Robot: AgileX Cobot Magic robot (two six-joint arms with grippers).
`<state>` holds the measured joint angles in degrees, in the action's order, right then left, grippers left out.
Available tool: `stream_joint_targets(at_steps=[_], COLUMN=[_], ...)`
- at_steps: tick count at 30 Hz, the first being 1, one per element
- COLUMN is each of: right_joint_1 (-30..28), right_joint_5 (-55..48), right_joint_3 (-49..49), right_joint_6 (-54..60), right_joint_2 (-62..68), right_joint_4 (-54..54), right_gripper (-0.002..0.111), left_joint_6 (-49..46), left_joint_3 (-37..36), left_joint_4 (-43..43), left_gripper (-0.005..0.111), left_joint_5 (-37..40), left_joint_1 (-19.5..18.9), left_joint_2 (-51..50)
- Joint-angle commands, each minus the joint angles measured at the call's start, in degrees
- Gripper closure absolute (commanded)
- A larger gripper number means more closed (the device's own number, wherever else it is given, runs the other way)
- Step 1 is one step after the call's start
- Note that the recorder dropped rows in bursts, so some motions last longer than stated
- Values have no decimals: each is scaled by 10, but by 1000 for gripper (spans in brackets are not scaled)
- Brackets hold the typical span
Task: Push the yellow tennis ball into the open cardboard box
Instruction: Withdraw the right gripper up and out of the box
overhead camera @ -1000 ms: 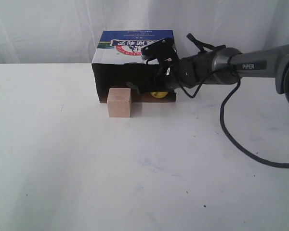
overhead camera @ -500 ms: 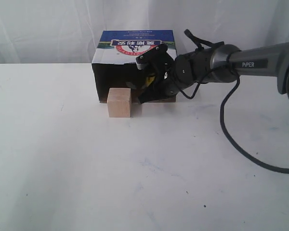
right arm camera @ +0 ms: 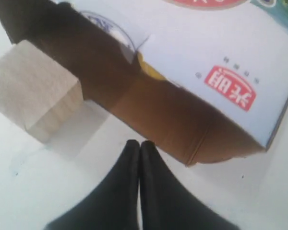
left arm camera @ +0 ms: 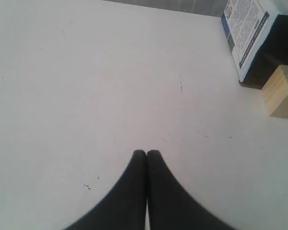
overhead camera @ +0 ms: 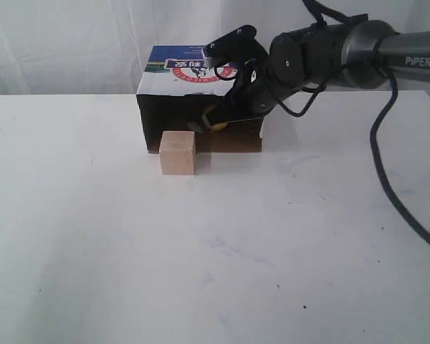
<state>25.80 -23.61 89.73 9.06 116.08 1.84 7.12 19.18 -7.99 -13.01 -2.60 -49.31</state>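
Note:
The open cardboard box lies on its side at the back of the table, dark mouth facing the camera and blue printed panel on top. Only a sliver of the yellow tennis ball shows, inside the box mouth behind my right gripper. In the right wrist view the ball peeks from under the box's printed panel. My right gripper is shut and empty, just outside the brown floor flap. My left gripper is shut, empty, over bare table away from the box.
A pale wooden cube stands on the table right in front of the left part of the box mouth, also seen as the cube and the cube. The right arm's black cable hangs at the right. A white curtain backs the table.
The right arm has risen and swung up over the box's right side, its gripper still at the mouth. The ball, earlier on the box floor at the front, now sits deeper and mostly hidden.

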Motion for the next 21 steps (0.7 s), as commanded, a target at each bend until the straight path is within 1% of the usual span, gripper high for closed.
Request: stream_joint_targets(at_steps=[1, 4, 6, 9, 11, 13, 16, 19, 21], right_joint_1=[2, 2, 2, 1, -2, -9, -13, -14, -13], right_joint_5=[-16, 16, 72, 162, 186, 191, 174, 146, 143], right_joint_3=[-74, -173, -244, -316, -337, -345, -345, -356, -385], right_joint_6=[-22, -61, -80, -82, -77, -71, -62, -62, -62], right_joint_2=[-23, -62, -112, -212, -279, -347, -452, -544, -610], right_joint_4=[1, 1, 1, 1, 2, 3, 6, 14, 15], right_gripper=[108, 108, 108, 108, 108, 108, 108, 108, 108], left_joint_6=[-36, -44, -44, -61, -90, -107, -108, -157, -179], left_joint_3=[2, 2, 2, 2, 2, 2, 3, 3, 3], left_joint_4=[-5, -5, -5, -3, -3, -3, -3, -3, -6], left_gripper=[107, 107, 107, 107, 107, 107, 107, 107, 107], left_joint_5=[21, 23, 27, 46, 67, 83, 97, 107, 149], left_joint_1=[-1, -1, -1, -1, -1, -1, -1, -1, -1], left_joint_2=[39, 83, 124, 201, 251, 299, 369, 419, 449])
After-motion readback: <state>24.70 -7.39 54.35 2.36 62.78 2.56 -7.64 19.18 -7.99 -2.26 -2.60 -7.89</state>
